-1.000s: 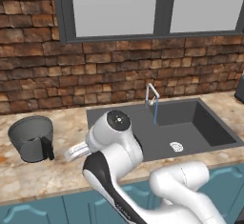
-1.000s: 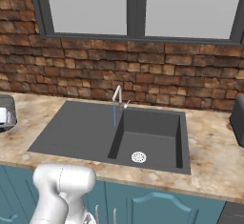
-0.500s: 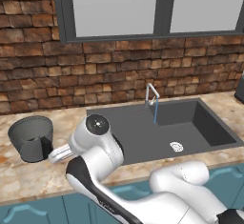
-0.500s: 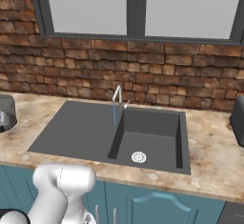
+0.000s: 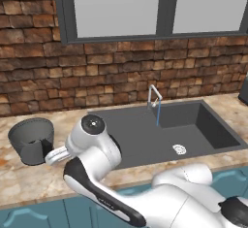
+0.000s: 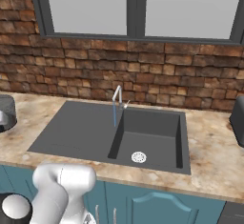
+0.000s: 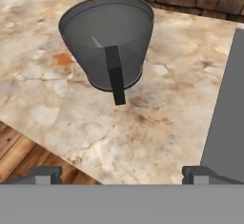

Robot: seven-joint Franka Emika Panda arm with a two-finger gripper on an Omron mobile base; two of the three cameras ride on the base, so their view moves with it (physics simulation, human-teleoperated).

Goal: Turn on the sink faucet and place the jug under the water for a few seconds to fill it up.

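We see one jug [image 7: 107, 42] upright on the bench [image 7: 157, 123], left of the sink [image 5: 145, 130], handle toward our fingers [image 7: 43, 174], spread wide and empty. One faucet [image 5: 154, 96], one water stream [image 5: 158, 114] running. Risk: a misaligned approach could bump the handle and tip the jug.

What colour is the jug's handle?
Black, against the dark grey jug; the handle shows best in the hand view.

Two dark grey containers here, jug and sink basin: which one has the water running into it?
The sink: the water falls into it. The jug stands dry on the counter.
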